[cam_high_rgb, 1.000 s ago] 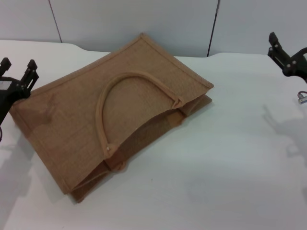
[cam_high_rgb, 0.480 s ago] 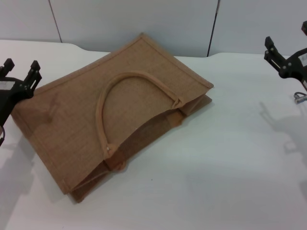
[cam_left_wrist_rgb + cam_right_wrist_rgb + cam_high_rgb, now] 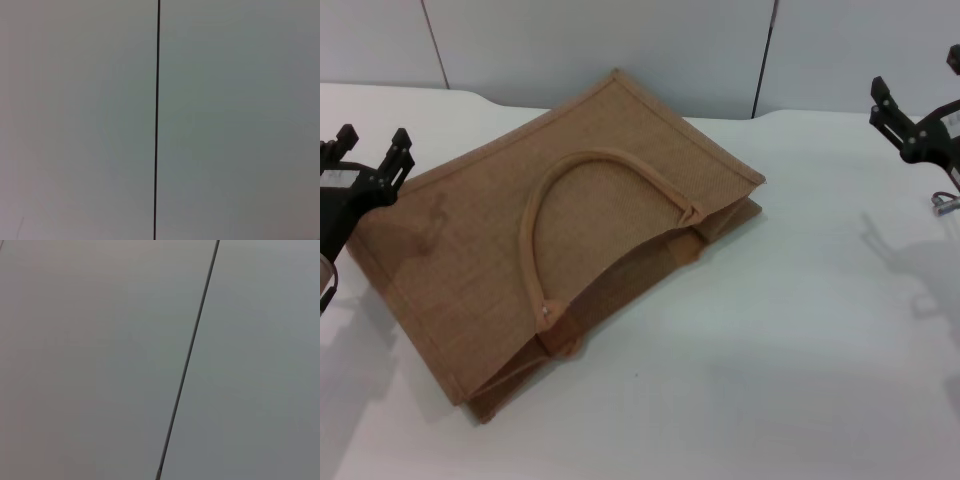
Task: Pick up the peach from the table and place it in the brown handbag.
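Note:
The brown handbag (image 3: 550, 235) lies flat on the white table (image 3: 800, 330) in the head view, one arched handle on top and its mouth facing the front right. The peach is not visible in any view. My left gripper (image 3: 370, 142) is raised at the bag's left corner, open and empty. My right gripper (image 3: 917, 78) is raised at the far right edge of the head view, away from the bag, open and empty. Both wrist views show only grey wall panels with a dark seam.
A grey panelled wall (image 3: 620, 40) runs behind the table. A small metal piece (image 3: 947, 205) hangs by the right arm at the right edge. Bare white tabletop lies to the right of and in front of the bag.
My left gripper has shifted a little to the right, toward the bag's corner. My right gripper has shifted slightly left and down. The bag has not moved.

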Robot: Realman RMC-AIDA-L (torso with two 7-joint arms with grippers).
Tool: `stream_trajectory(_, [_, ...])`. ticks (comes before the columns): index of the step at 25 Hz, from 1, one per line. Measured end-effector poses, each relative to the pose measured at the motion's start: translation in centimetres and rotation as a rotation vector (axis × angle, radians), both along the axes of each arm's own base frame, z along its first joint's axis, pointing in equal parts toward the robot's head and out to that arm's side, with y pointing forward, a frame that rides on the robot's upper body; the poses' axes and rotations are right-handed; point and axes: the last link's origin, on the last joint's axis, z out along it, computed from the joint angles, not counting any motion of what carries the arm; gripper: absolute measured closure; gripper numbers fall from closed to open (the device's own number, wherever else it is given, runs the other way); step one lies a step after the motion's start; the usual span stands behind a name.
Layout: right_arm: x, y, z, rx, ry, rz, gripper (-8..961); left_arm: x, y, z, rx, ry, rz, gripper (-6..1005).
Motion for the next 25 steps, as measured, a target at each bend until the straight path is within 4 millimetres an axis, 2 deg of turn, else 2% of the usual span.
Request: stream_trajectory(25, [-0.13,0.21,-0.11,-0.004,-0.004,0.001,58,0.03,0.04,0.03,0.001,-0.001,-0.001,305])
